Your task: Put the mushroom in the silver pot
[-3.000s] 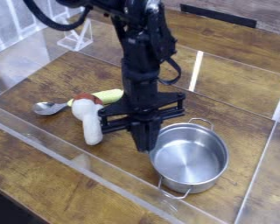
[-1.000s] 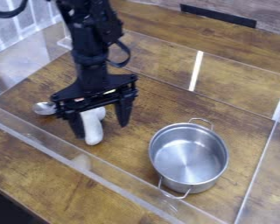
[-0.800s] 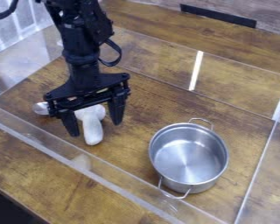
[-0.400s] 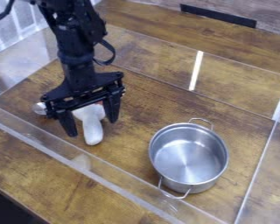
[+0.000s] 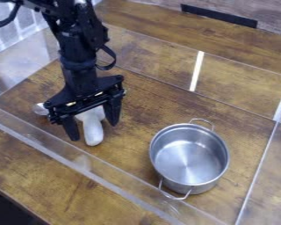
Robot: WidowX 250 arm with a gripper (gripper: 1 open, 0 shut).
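Observation:
The mushroom (image 5: 94, 130) lies on the wooden table, and only its thick white stem shows between the gripper's fingers; the cap is hidden behind the arm. My gripper (image 5: 91, 119) points straight down over it, open, with one black finger (image 5: 71, 127) left of the stem and the other finger (image 5: 113, 112) to its right. Whether the fingers touch the stem I cannot tell. The silver pot (image 5: 189, 157) stands empty to the right, apart from the gripper, with small loop handles at its rim.
A silver spoon bowl (image 5: 42, 108) peeks out left of the gripper. A clear acrylic wall (image 5: 108, 189) runs along the near side of the work area, with another clear panel (image 5: 199, 70) at the back. White racks (image 5: 14, 35) stand at the far left.
Three seconds ago the gripper was beside the pot; it has since moved left over the mushroom. In the last second it has drifted slightly down and rolled a little, staying open.

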